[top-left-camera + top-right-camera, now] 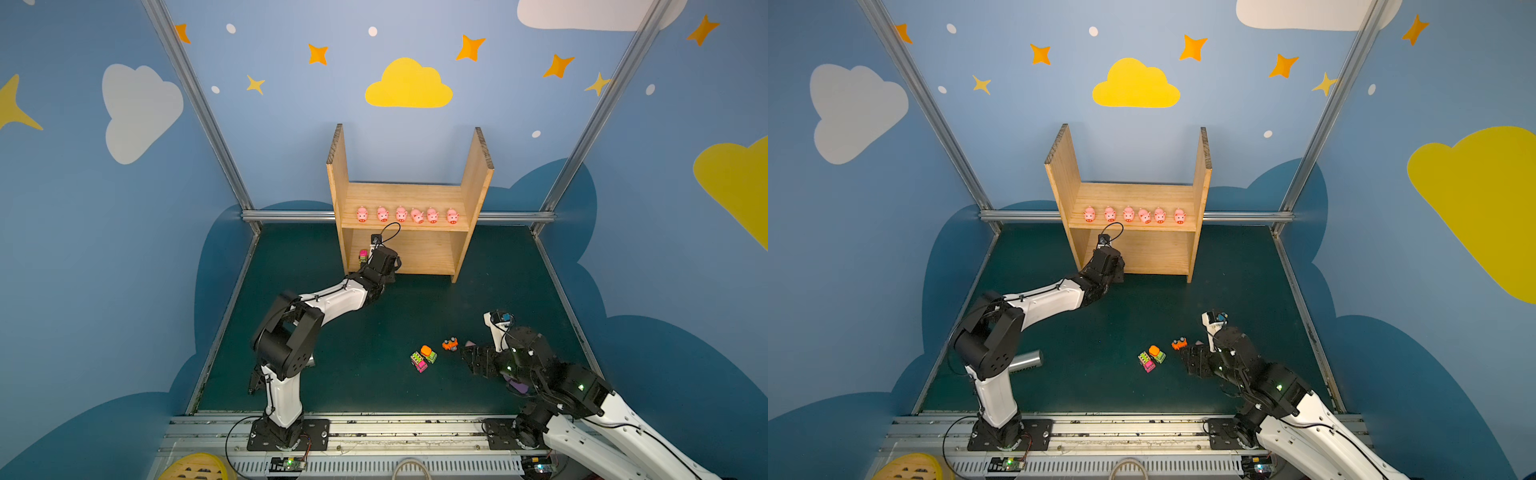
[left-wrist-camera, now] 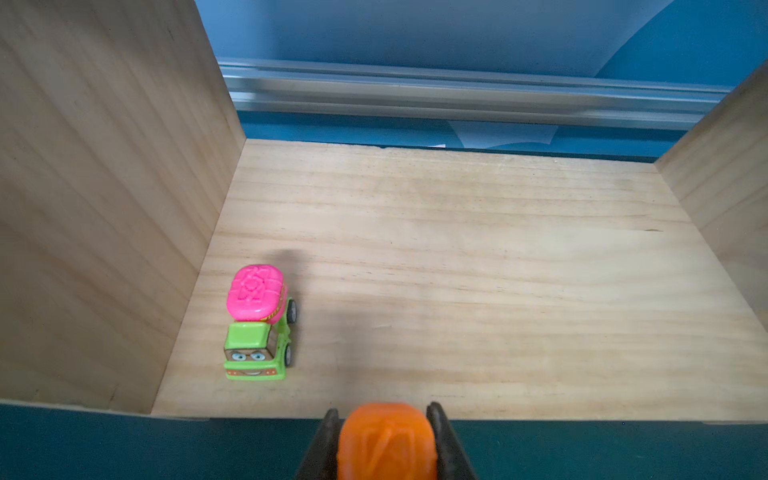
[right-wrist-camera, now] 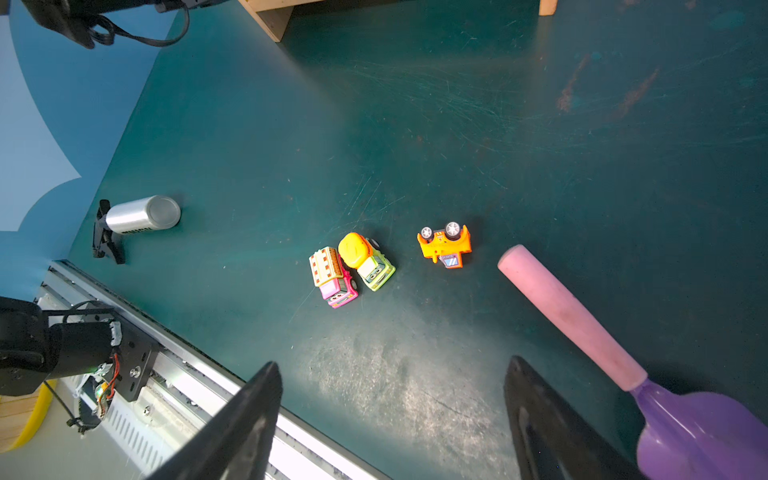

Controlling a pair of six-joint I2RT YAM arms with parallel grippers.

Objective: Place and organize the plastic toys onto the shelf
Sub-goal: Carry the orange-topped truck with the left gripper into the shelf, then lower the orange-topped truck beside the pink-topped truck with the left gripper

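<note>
The pine shelf (image 1: 338, 174) stands at the back of the table. Several pink pigs (image 1: 401, 215) line the front of its upper board. On the lower board, close to the left panel, sits a green truck with a pink drum (image 2: 257, 324). My left gripper (image 2: 382, 408) is at that board's front edge, shut on an orange toy vehicle (image 2: 386, 444). On the table lie a pink truck (image 3: 332, 276), a green truck with an orange drum (image 3: 365, 259) touching it, and an overturned orange car (image 3: 444, 245). My right gripper (image 3: 392, 361) hovers open near them, holding nothing.
A purple scoop with a pink handle (image 3: 573, 316) lies beside the right gripper, near the orange car. A silver cylinder (image 3: 141, 214) rests on the table behind the left arm's base. A metal rail (image 1: 374, 428) runs along the front edge.
</note>
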